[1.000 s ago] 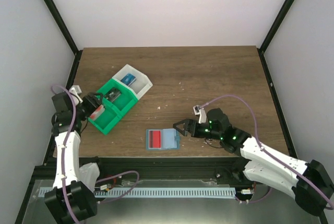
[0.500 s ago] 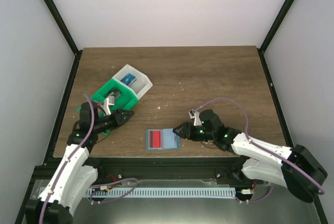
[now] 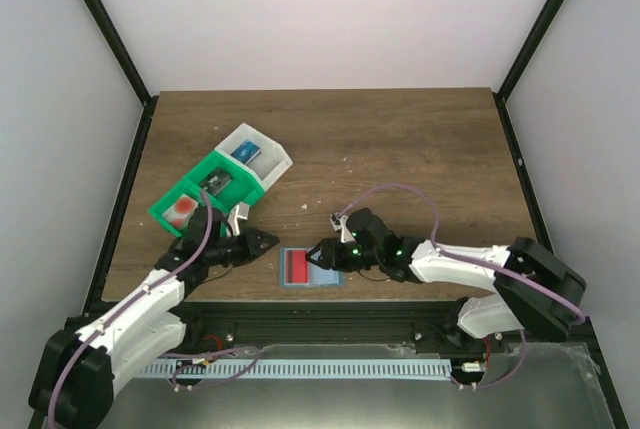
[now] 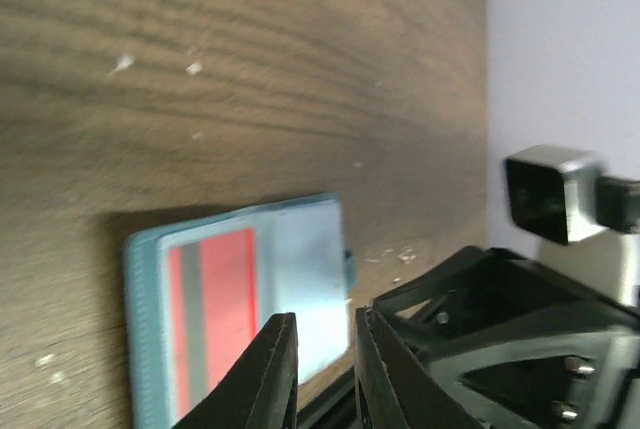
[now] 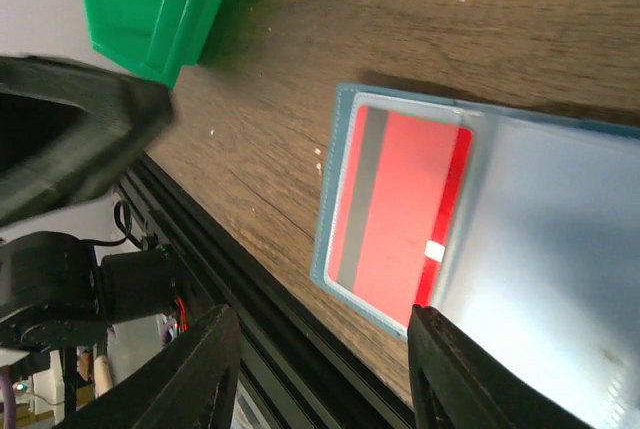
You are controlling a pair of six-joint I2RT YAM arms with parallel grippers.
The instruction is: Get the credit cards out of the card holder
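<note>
Teal flat card holder (image 3: 310, 266) w/ glossy red card (image 3: 296, 266)

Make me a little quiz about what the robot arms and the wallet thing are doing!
1. True or false: the card holder lies open on the table.
2. What colour is the card in its pocket? A red, B yellow, C black.
3. Fill in: the left gripper and right gripper are at opposite ____ of the holder.

Key: 1 true; 2 A; 3 sides.
</note>
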